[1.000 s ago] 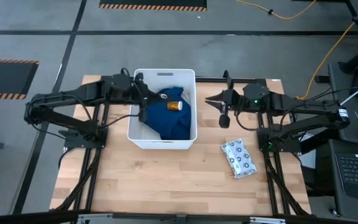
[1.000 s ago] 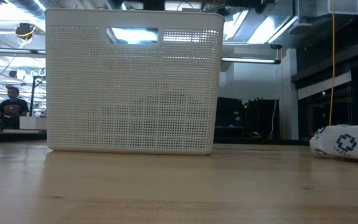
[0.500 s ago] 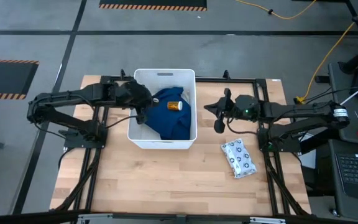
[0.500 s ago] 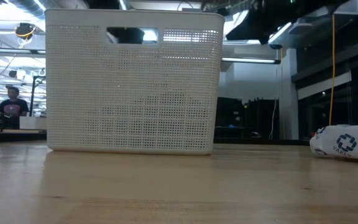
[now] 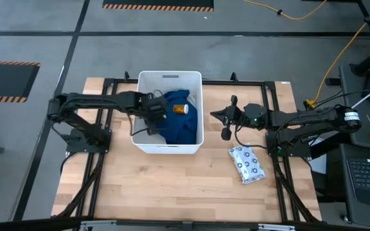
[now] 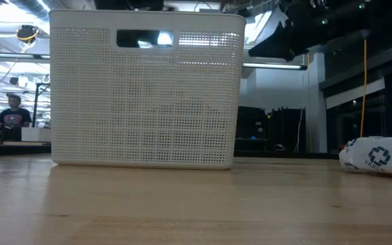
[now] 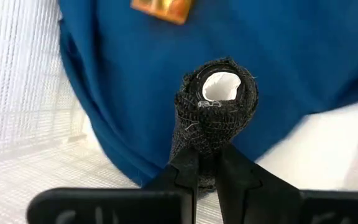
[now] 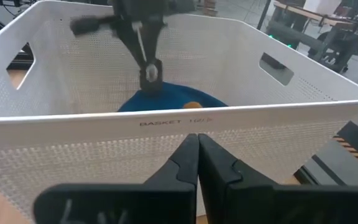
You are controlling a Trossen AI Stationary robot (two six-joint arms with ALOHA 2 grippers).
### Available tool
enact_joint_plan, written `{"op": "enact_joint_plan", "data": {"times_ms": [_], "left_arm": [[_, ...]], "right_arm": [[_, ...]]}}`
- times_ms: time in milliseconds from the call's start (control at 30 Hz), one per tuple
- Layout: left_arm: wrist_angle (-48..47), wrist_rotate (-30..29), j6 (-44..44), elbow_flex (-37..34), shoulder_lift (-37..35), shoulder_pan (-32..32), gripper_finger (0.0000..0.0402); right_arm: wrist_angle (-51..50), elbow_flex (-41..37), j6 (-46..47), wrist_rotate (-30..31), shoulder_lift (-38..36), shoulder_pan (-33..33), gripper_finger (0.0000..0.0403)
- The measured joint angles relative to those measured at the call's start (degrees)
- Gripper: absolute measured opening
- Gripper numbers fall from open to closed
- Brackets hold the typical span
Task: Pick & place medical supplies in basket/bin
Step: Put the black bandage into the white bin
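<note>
The left hand [image 7: 207, 163] hangs inside the white tub [image 5: 148, 142] and its fingers are closed on the small black roll [image 7: 215, 106], which is above the dark blue cloth [image 5: 180, 123]. The orange bottle [image 5: 181, 109] already lies on this cloth. So the step in hand is, I think, the placing of the black roll. The next move calls for the left fingers to part, so that the roll falls on the cloth.

The right hand [image 8: 197, 151] waits just outside the tub, with its fingers pressed together and nothing between them. The white dotted packet [image 5: 246, 163] lies on the desk [image 5: 172, 192], near the right arm, and is not yet picked.
</note>
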Motion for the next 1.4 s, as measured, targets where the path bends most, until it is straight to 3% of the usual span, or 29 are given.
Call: {"op": "enact_joint_plan", "data": {"times_ms": [367, 600, 900, 1400], "left_arm": [[-2.2, 0.9, 3.6, 0.0, 11.6, 0.2, 0.0028], [-2.1, -1.1, 7.5, 0.0, 13.3, 0.2, 0.0054], [-2.2, -2.3, 7.6, 0.0, 7.6, -0.3, 0.0094], [-2.2, -3.2, 7.9, 0.0, -9.5, -3.1, 0.0114]], "right_arm": [[0.4, 0.0, -0.1, 0.0, 0.0, 0.0, 0.0009], [0.3, 0.0, -0.2, 0.0, 0.0, 0.0, 0.0009], [0.3, 0.0, -0.2, -0.1, 0.0, 0.0, 0.0009], [0.2, 0.0, -0.2, -0.1, 0.0, 0.0, 0.001]]}}
